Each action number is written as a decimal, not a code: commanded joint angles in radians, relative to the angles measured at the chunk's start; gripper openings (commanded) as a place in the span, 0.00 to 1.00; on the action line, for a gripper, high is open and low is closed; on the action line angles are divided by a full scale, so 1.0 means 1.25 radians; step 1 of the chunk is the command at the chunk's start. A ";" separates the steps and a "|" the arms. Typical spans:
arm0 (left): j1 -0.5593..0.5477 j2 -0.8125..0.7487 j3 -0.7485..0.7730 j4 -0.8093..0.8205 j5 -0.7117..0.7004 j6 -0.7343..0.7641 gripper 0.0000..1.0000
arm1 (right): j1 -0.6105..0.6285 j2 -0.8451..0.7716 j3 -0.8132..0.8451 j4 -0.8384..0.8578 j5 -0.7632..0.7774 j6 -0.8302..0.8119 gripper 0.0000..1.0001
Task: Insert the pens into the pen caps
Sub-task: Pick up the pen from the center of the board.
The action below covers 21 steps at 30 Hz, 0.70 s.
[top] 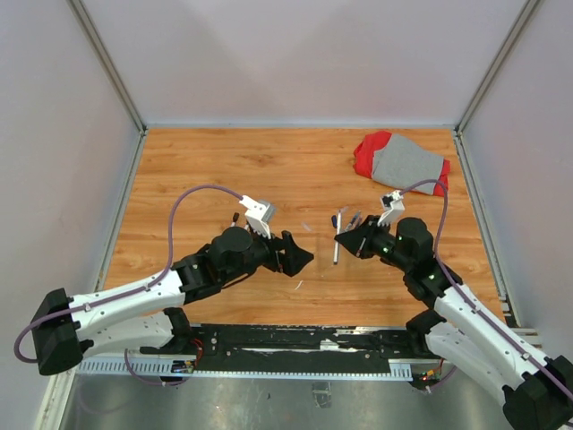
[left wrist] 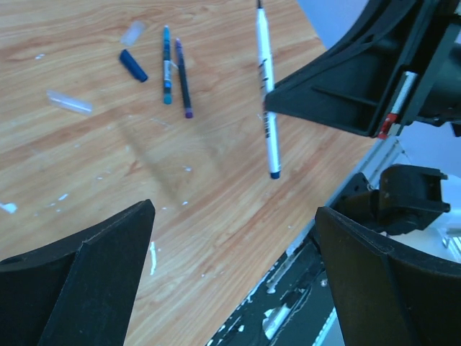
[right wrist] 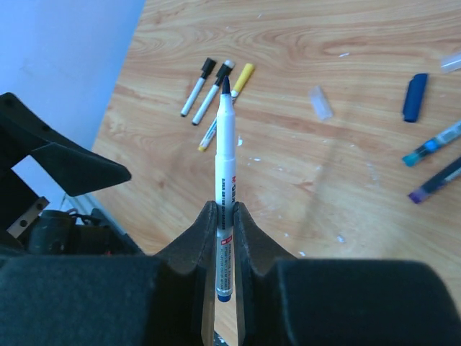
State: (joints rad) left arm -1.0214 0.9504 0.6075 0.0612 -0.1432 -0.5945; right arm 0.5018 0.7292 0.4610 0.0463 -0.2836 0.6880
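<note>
My right gripper (right wrist: 225, 216) is shut on a white pen (right wrist: 225, 166) with a dark tip, held above the table; the same pen (left wrist: 266, 94) hangs in the left wrist view. My left gripper (left wrist: 234, 245) stands open and holds nothing, a short way left of the right gripper (top: 343, 244). On the wood lie a blue pen cap (right wrist: 414, 97), a teal pen (right wrist: 432, 148), a purple pen (right wrist: 436, 184), two white pens with black ends (right wrist: 198, 86) and a yellow-ended pen (right wrist: 241, 79). The blue cap (left wrist: 133, 65) lies beside the teal pen (left wrist: 166, 65).
Clear plastic caps (left wrist: 70, 102) (left wrist: 132, 32) lie near the pens. A red and grey cloth (top: 401, 161) sits at the back right. Grey walls close in the wooden table (top: 224, 170) on three sides. The black base rail (top: 295, 345) runs along the near edge.
</note>
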 commanded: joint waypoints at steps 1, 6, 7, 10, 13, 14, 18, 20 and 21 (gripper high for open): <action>-0.027 0.029 -0.009 0.143 0.030 -0.019 0.99 | 0.045 0.001 -0.047 0.179 0.012 0.116 0.00; -0.039 0.041 -0.015 0.186 0.056 -0.014 0.95 | 0.112 -0.035 -0.082 0.248 0.074 0.160 0.01; -0.039 0.041 -0.017 0.191 0.060 -0.014 0.93 | 0.125 -0.047 -0.085 0.251 0.091 0.164 0.00; -0.040 0.041 -0.021 0.198 0.066 -0.012 0.90 | 0.149 -0.072 -0.093 0.256 0.121 0.180 0.00; -0.040 0.041 -0.031 0.218 0.073 -0.009 0.84 | 0.157 -0.078 -0.106 0.286 0.112 0.208 0.01; -0.041 0.042 -0.031 0.224 0.075 -0.009 0.81 | 0.158 -0.079 -0.110 0.301 0.108 0.219 0.00; -0.040 0.049 -0.030 0.243 0.088 -0.010 0.74 | 0.162 -0.071 -0.105 0.316 0.082 0.234 0.01; -0.041 0.056 -0.028 0.248 0.094 -0.010 0.69 | 0.164 -0.066 -0.103 0.330 0.070 0.242 0.01; -0.041 0.060 -0.025 0.249 0.098 -0.010 0.66 | 0.165 -0.063 -0.105 0.342 0.066 0.246 0.01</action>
State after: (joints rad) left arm -1.0634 1.0107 0.5755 0.3058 -0.0467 -0.6106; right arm 0.6910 0.6456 0.3370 0.3851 -0.1802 0.9554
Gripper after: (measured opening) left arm 0.698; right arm 0.101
